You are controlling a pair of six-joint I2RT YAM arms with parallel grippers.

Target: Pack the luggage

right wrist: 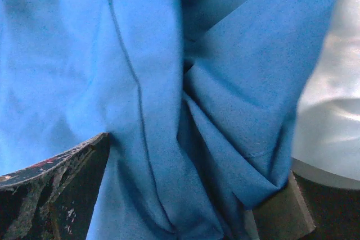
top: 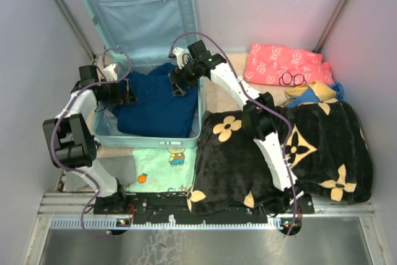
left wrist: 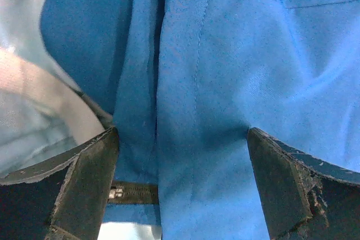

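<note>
The luggage point(top: 141, 10) is a pale mint-blue suitcase lying open at the back left, with its lined lid upright. A dark blue garment point(top: 155, 108) fills its base. My left gripper point(top: 122, 92) is at the garment's left edge and my right gripper point(top: 180, 81) at its upper right corner. In the left wrist view the left gripper point(left wrist: 183, 139) is open, with flat blue cloth point(left wrist: 225, 82) spanning the gap. In the right wrist view the right gripper point(right wrist: 197, 158) is open over bunched folds of the cloth point(right wrist: 169, 82). The suitcase lining point(right wrist: 329, 111) shows beside it.
A black blanket with tan flowers point(top: 310, 153) lies at the right, under the right arm. A pink garment point(top: 279, 63), black glasses point(top: 291, 79) and a yellow-blue garment point(top: 313, 93) lie behind it. A mint green shirt with a cartoon point(top: 162, 167) lies before the suitcase.
</note>
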